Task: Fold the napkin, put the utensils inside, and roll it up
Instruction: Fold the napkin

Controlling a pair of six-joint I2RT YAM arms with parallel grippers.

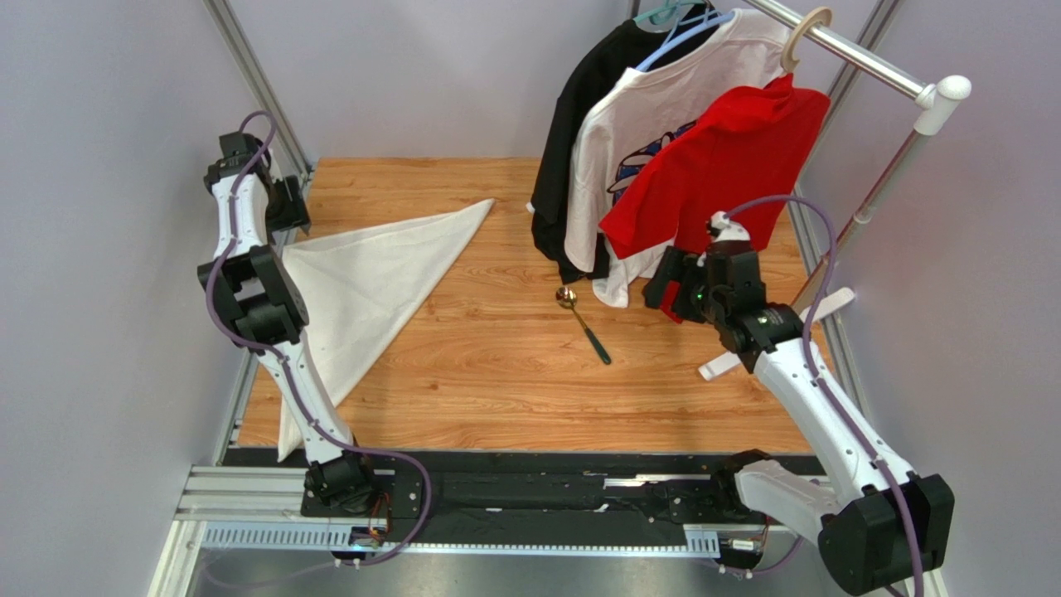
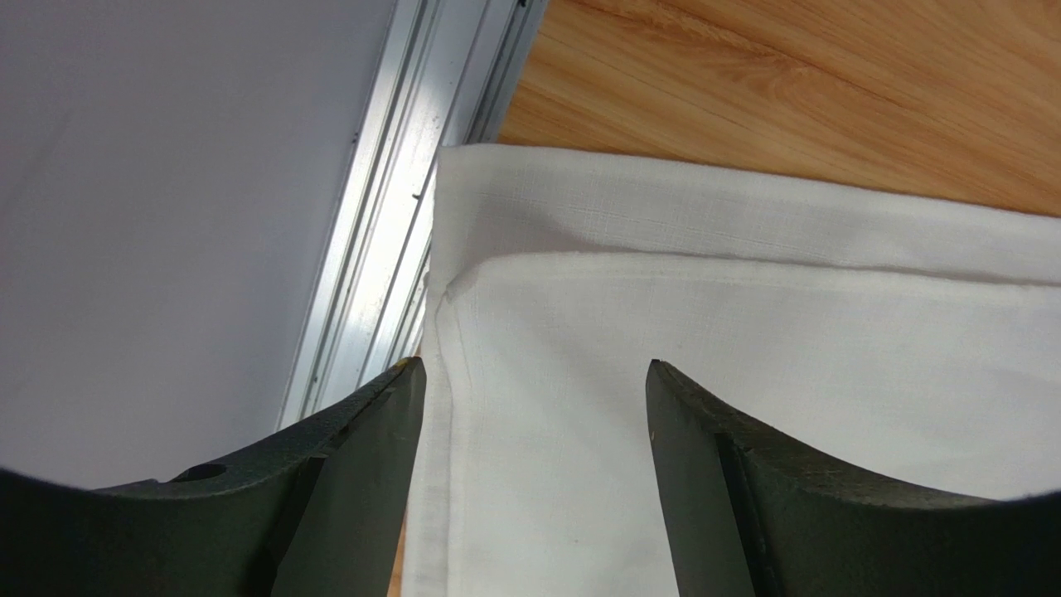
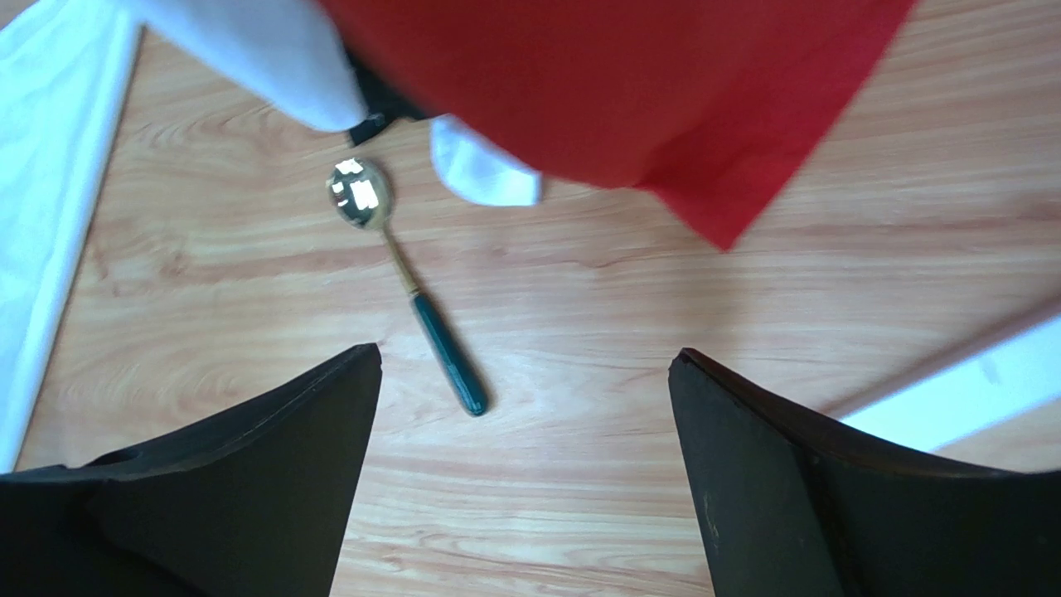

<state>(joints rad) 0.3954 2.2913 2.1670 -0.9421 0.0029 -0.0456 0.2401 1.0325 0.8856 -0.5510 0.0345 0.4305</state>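
The napkin [image 1: 367,280] is a white cloth folded into a triangle on the left of the wooden table. Its doubled hemmed corner [image 2: 747,361] lies by the table's left edge. My left gripper [image 1: 284,214] [image 2: 533,365] hangs open just above that corner, nothing between its fingers. The spoon [image 1: 583,326] [image 3: 405,280], with a gold bowl and a dark handle, lies on bare wood mid-table, apart from the napkin. My right gripper [image 1: 666,289] [image 3: 526,352] is open and empty, above the wood to the right of the spoon.
A clothes rack [image 1: 872,62] at the back right holds a black shirt, a white printed T-shirt [image 1: 648,137] and a red shirt [image 1: 722,162] [image 3: 623,87], which hangs close over my right gripper. The rack's white foot [image 1: 722,365] lies on the table. An aluminium rail [image 2: 399,212] borders the left edge.
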